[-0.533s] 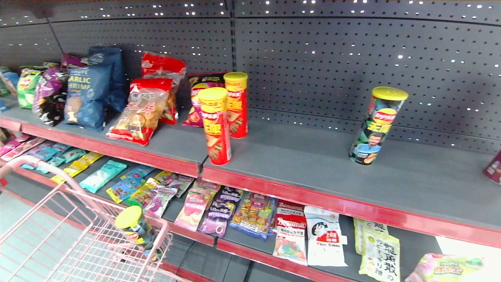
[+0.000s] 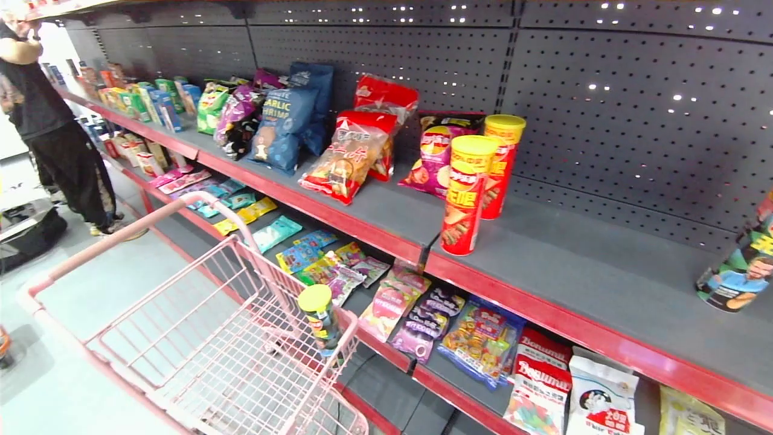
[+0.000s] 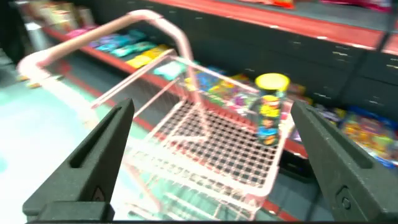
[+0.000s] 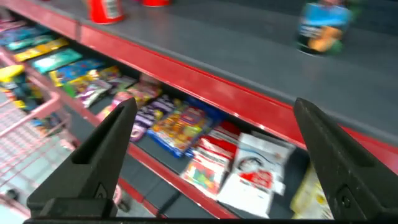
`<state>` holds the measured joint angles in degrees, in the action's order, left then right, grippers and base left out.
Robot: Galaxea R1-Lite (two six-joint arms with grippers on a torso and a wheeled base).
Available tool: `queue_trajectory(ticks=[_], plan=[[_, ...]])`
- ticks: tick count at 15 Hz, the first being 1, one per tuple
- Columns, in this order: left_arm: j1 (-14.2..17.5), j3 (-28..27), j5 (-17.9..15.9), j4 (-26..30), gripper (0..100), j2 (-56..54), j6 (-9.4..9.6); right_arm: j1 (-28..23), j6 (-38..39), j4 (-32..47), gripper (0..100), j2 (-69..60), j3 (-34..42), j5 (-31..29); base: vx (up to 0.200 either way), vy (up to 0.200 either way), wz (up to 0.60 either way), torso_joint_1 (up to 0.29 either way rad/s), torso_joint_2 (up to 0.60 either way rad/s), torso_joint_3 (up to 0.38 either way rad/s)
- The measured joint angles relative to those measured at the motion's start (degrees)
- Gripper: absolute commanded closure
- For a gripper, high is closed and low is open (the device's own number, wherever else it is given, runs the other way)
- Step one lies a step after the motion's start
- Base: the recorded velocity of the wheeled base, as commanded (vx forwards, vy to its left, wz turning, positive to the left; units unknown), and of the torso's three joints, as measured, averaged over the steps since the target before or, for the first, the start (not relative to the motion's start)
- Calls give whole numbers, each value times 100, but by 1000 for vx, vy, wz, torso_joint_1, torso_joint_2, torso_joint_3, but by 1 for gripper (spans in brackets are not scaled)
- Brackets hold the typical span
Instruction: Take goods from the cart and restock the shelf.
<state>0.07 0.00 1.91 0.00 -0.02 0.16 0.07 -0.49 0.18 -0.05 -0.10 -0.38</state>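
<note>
A pink wire cart [image 2: 115,243] stands low on the left, in front of the shelves. In its far corner a slim can with a yellow lid [image 2: 320,320] stands upright. In the left wrist view the same can [image 3: 272,109] stands beyond my left gripper [image 3: 211,162], which is open and holds nothing, above the cart's basket [image 3: 87,38]. The grey upper shelf [image 2: 574,266] carries two red cans [image 2: 468,193] and a dark can [image 2: 740,266] at the far right. My right gripper [image 4: 214,162] is open and bare, in front of the lower shelf, with the dark can [image 4: 320,28] farther off.
Snack bags [image 2: 284,130] crowd the upper shelf's left part; bare grey deck lies between the red cans and the dark can. Flat packets [image 2: 483,335] fill the lower shelf. Red shelf edges [image 2: 543,323] jut forward. Open floor lies left of the cart.
The head camera has swung left, so the whole picture shifted right. The cans and bags on the shelf and the can in the cart stand as before.
</note>
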Motion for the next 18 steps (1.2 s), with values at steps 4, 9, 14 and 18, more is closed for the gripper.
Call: queue_trajectory(ticks=[4,9,14,18], plan=[[0,0,-2,0,0,0,2,-2,16,-2,0,0,0,-5,0,0,0,-19,32,25],[0,0,0,0,0,0,2,0,24,0,0,0,5,-9,0,0,0,-138,339,194],[0,0,-2,2,0,0,2,0,33,0,0,0,0,-6,0,0,0,-150,386,224],[0,0,-6,2,0,0,6,0,38,0,0,-2,2,-9,0,0,0,-177,475,289]])
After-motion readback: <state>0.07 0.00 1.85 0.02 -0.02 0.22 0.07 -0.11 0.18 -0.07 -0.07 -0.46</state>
